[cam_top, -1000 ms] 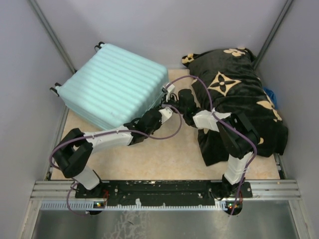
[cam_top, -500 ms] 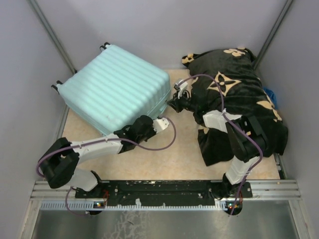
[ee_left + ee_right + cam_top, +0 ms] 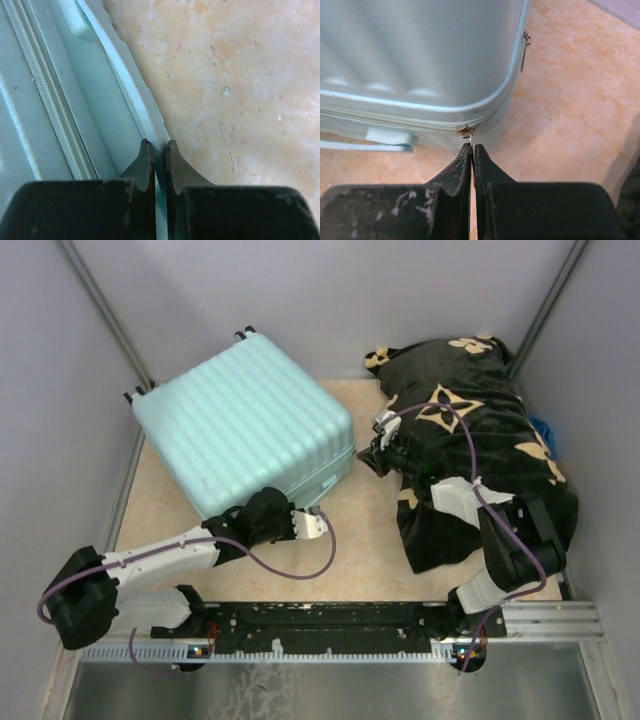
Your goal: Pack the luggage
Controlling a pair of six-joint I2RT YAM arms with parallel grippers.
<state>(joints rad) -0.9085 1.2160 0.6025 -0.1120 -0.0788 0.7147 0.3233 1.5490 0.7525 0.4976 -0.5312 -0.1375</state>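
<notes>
Nearest to me, my left gripper (image 3: 159,145) is at the luggage's (image 3: 245,420) near right corner. Its jaws are pinched onto the thin pale carry handle on the luggage's side (image 3: 45,95). I take that hold to be an anchor, there so the case cannot slide across the table (image 3: 300,560) when the zip is worked.

A little further along the luggage's right side, my right gripper (image 3: 472,147) is closed tight. As far as I can tell, the slim tab of the zip pull (image 3: 465,132) is caught between its fingertips, right at the rounded corner of the shell. I am low and level with the seam there so I can draw the slider along it, I judge.

The luggage itself lies flat on the table with its ribbed shell up and is closed, so nothing can go in yet. A second pull (image 3: 525,42) hangs further along the same seam.

Beyond the luggage's right side and well apart from it, the black blanket (image 3: 480,440) with tan flowers lies heaped, presumably waiting to be packed.
</notes>
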